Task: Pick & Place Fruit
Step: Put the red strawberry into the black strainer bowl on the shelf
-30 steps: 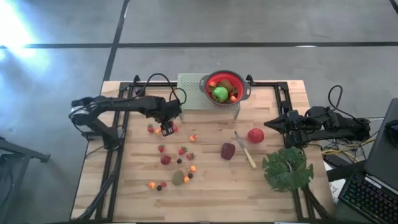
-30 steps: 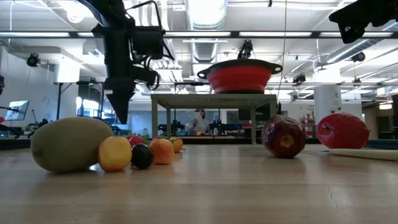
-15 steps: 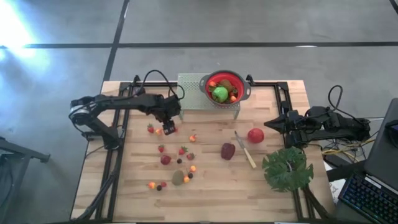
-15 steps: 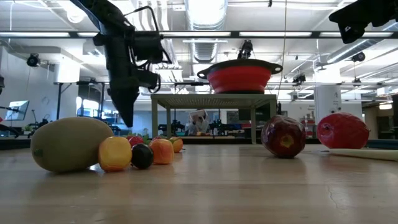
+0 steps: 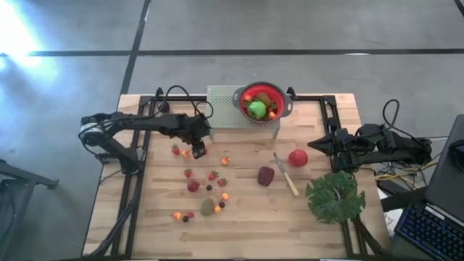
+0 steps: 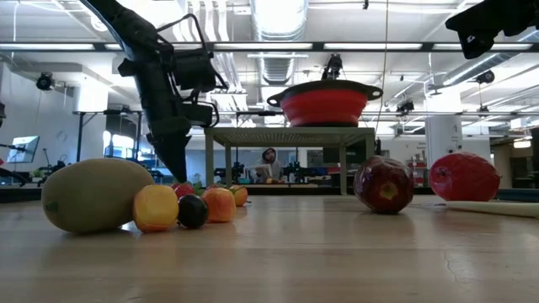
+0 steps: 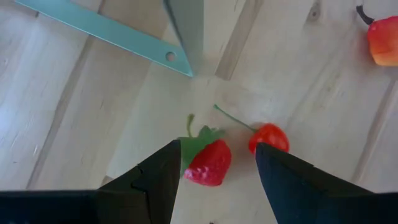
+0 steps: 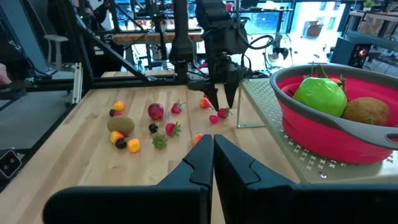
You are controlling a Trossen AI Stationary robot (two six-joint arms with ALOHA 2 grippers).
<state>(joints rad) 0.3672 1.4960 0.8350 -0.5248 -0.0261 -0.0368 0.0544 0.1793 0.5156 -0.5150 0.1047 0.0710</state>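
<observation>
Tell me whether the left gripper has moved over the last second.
Yes. In the high view, the left gripper has slid toward the right side, over the strawberry on the table, and hangs open.

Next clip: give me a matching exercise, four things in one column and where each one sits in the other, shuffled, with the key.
Things:
1. green apple
2. strawberry
3. green leaf
4. left hand

Places:
A. on the table near the right arm
B. in the red colander
C. open, low over the table
D. on the wood between the left hand's fingers

Pairs: 1-B, 2-D, 3-A, 4-C
</observation>
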